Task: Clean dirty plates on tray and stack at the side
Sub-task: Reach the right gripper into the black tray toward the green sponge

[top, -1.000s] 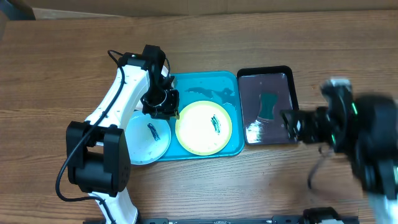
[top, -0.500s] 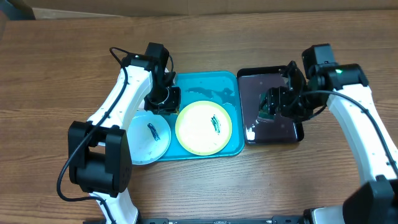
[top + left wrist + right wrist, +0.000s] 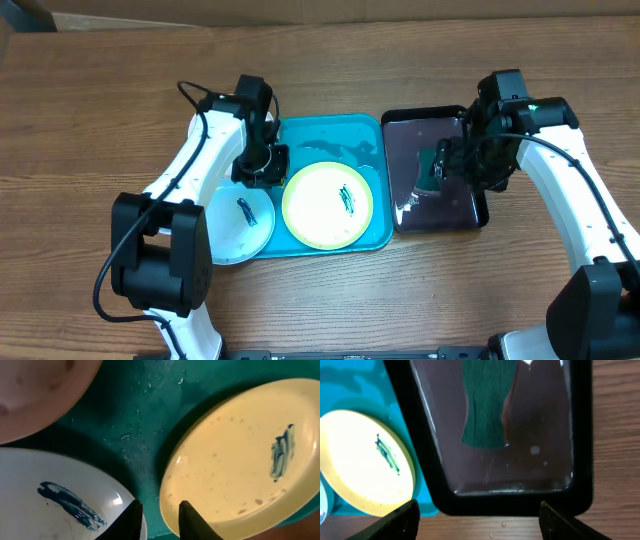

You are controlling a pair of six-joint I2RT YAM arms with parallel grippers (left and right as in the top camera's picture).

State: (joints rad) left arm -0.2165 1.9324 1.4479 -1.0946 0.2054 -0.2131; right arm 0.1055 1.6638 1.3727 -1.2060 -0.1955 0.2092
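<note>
Wooden tabletop (image 3: 100,90), and the left gripper (image 3: 160,512) hovers narrowly parted, empty, between the smeared white plate (image 3: 238,222) and the yellow-green plate (image 3: 328,205) on the turquoise tray (image 3: 330,130), while the right gripper (image 3: 479,510) gapes wide, empty, above the black tray (image 3: 430,113) holding a green sponge (image 3: 487,410).

Yellow-green plate (image 3: 327,205) on turquoise tray (image 3: 368,130)

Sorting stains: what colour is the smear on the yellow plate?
The smear is dark blue-green, clearest in the left wrist view.

Three plates (image 3: 225,460); two trays (image 3: 330,135); one green sponge (image 3: 487,405); two arms (image 3: 195,165).
</note>
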